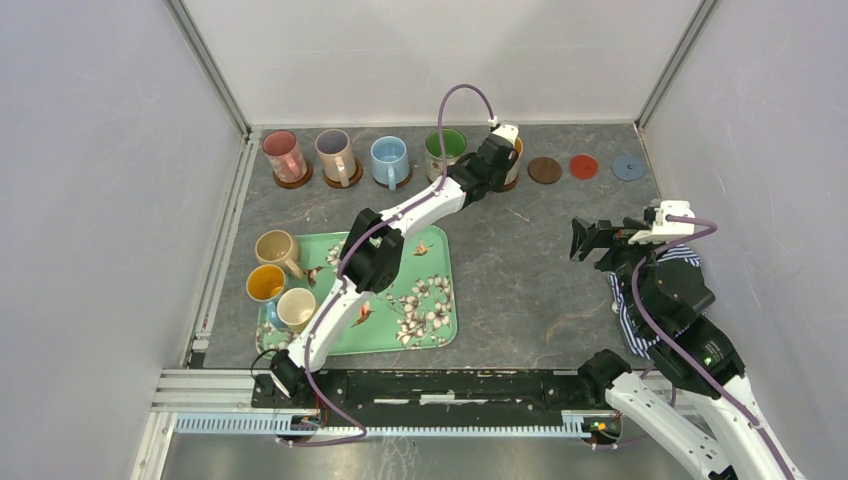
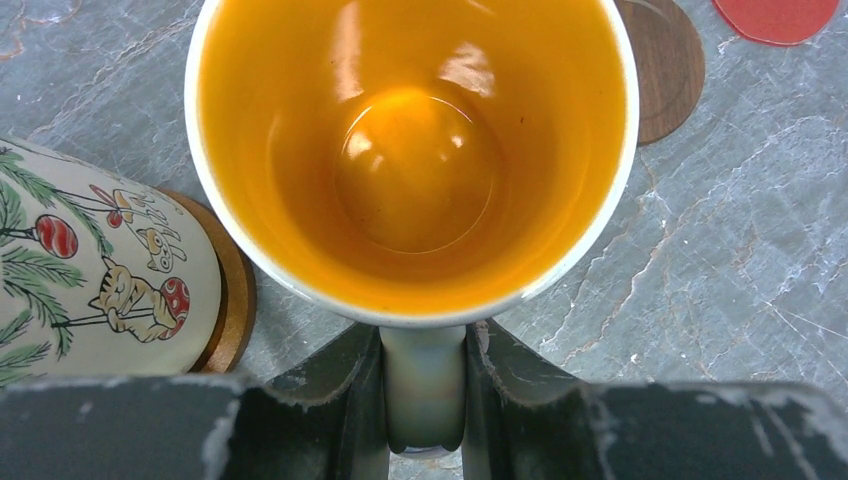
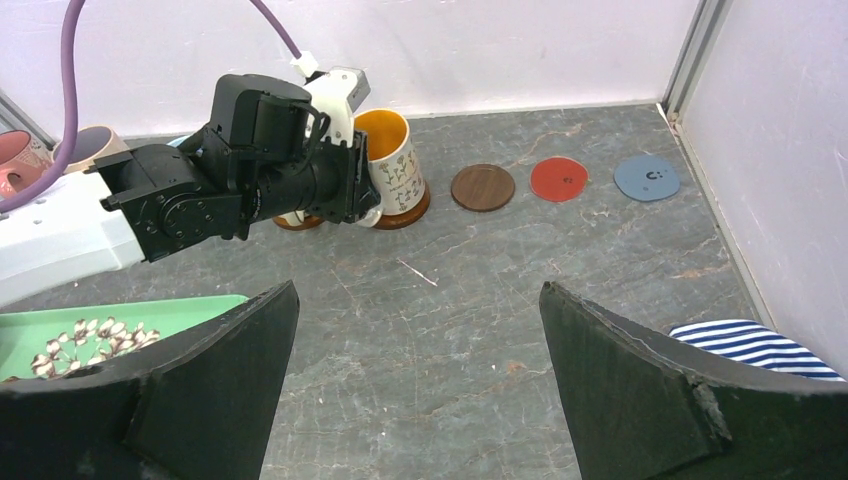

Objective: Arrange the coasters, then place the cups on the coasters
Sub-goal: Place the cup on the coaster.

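My left gripper [image 1: 497, 160] [image 2: 425, 390] is shut on the handle of the orange-inside cup [image 2: 415, 150] [image 3: 395, 160], which sits upright on a wooden coaster [image 3: 405, 215] in the back row. To its left stand the green cup [image 1: 446, 145] [image 2: 100, 270], light blue cup [image 1: 389, 160], lilac cup [image 1: 334, 155] and pink cup [image 1: 284, 155], each on a wooden coaster. To its right lie a bare dark brown coaster [image 1: 545, 170] [image 3: 482, 187], red coaster [image 1: 584, 166] and blue-grey coaster [image 1: 628, 167]. My right gripper [image 1: 597, 243] [image 3: 420, 330] hangs open over bare table.
A green floral tray [image 1: 440, 330] at the front left holds a tan cup [image 1: 277, 248], a yellow cup [image 1: 267, 284] and a cream cup [image 1: 296, 308]. A striped cloth [image 1: 625, 310] [image 3: 750, 345] lies under the right arm. Walls close in the back and sides.
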Robot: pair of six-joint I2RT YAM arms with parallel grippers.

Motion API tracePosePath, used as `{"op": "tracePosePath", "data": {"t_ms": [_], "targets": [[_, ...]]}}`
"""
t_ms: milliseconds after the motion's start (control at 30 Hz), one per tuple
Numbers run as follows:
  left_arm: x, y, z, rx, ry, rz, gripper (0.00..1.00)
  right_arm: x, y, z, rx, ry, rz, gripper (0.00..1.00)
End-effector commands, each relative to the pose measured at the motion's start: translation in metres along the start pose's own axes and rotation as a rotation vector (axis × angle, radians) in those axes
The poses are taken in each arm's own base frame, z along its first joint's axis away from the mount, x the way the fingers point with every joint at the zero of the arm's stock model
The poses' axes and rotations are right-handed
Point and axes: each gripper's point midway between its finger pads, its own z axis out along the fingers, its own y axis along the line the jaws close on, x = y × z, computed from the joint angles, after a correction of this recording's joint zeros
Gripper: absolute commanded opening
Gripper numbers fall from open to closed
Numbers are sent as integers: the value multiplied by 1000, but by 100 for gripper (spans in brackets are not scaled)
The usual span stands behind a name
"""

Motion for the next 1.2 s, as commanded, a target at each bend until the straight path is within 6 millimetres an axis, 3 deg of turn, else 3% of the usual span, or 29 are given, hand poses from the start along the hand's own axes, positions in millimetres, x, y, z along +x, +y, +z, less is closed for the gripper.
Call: {"op": "tracePosePath", "data": {"t_ms": [0,400,833,1167], "targets": [[-81,4,-14,-8,-226,-10,2,-5,-6,-2,28,-13,-12,98],[-70,6,-7,14,-194,12,2,-4,-7,-3,29,-13,-11,98],[-75,3,-14,35,-189,19,32,-1,-7,-2,28,-11,-13,98],[-82,3,-21,41,-194,18,37,-2,-6,-2,21,-13,-11,98]]}}
